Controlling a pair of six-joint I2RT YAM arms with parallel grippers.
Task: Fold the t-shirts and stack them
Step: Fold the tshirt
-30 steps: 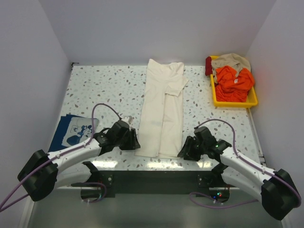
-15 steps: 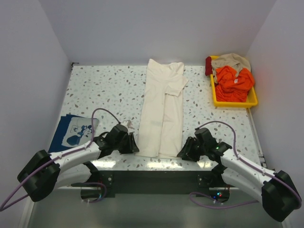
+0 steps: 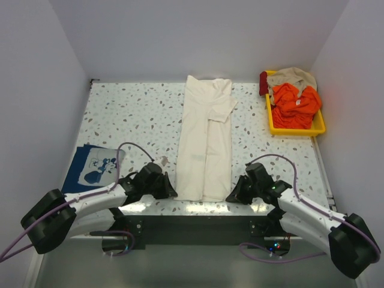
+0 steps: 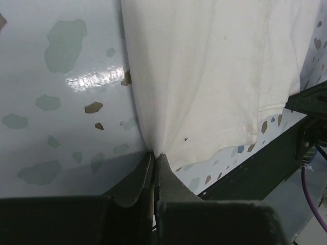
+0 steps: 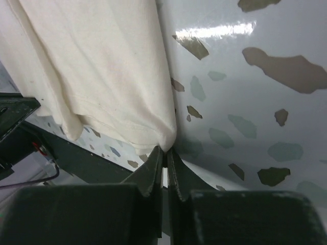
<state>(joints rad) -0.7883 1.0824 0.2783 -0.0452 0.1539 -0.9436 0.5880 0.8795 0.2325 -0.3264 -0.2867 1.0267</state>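
The cream t-shirt (image 3: 205, 141) lies folded into a long narrow strip down the middle of the table, sleeves tucked in. My left gripper (image 3: 170, 193) is shut on its near left hem corner, seen pinched in the left wrist view (image 4: 154, 153). My right gripper (image 3: 231, 197) is shut on the near right hem corner, seen in the right wrist view (image 5: 165, 148). The cream cloth fills part of the left wrist view (image 4: 214, 71) and part of the right wrist view (image 5: 97, 66). The navy t-shirt (image 3: 91, 166) with a white print lies folded at the left edge.
A yellow tray (image 3: 271, 122) at the back right holds orange (image 3: 294, 102), tan and dark red cloth. The table's near edge (image 3: 198, 210) runs just under both grippers. White walls enclose the speckled table on three sides.
Both grippers have closed on the cream shirt's near hem, and the strip lies much as before.
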